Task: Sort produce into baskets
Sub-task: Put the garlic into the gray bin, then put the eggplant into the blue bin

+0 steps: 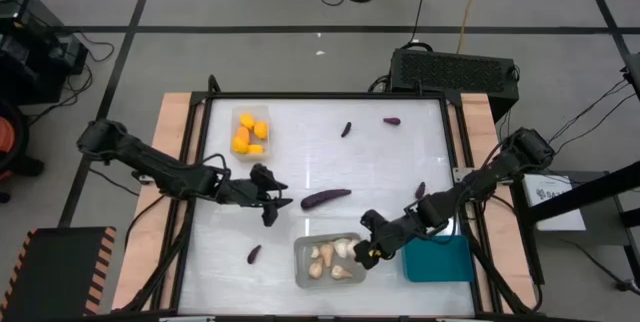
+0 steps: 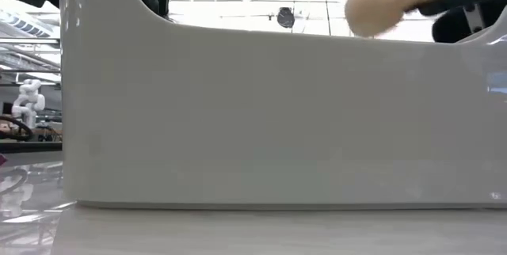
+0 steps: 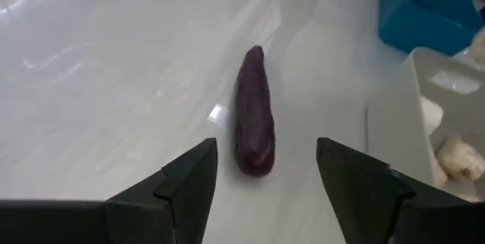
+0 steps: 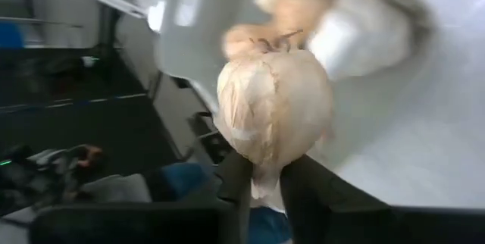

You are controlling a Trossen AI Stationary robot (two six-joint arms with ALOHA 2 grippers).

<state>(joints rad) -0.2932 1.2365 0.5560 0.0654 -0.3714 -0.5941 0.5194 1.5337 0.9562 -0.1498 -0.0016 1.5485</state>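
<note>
White glossy desk (image 1: 330, 177) with pale wood strips down both sides, set on a grey tiled floor crossed by dark lines; cables and a black vented box (image 1: 453, 70) lie beyond the far edge. Middle of the desk mostly bare.

Clear bin (image 1: 251, 132) near the far left holds orange-yellow pieces (image 1: 250, 132). Grey bin (image 1: 329, 260) at the near edge holds cream garlic bulbs (image 1: 331, 258). Teal bin (image 1: 438, 258) sits just right of it.

Right pincer (image 1: 368, 252) hangs over the grey bin's right rim, fingers pinching one papery cream garlic bulb (image 4: 274, 106) by its neck.

Left pincer (image 1: 276, 204) hangs over mid-desk, fingers spread, holding nothing; a large dark purple eggplant (image 3: 253, 111) lies just ahead of them. Smaller eggplants are scattered: two far (image 1: 346, 129) (image 1: 392, 120), one near left (image 1: 254, 254), one at right.
</note>
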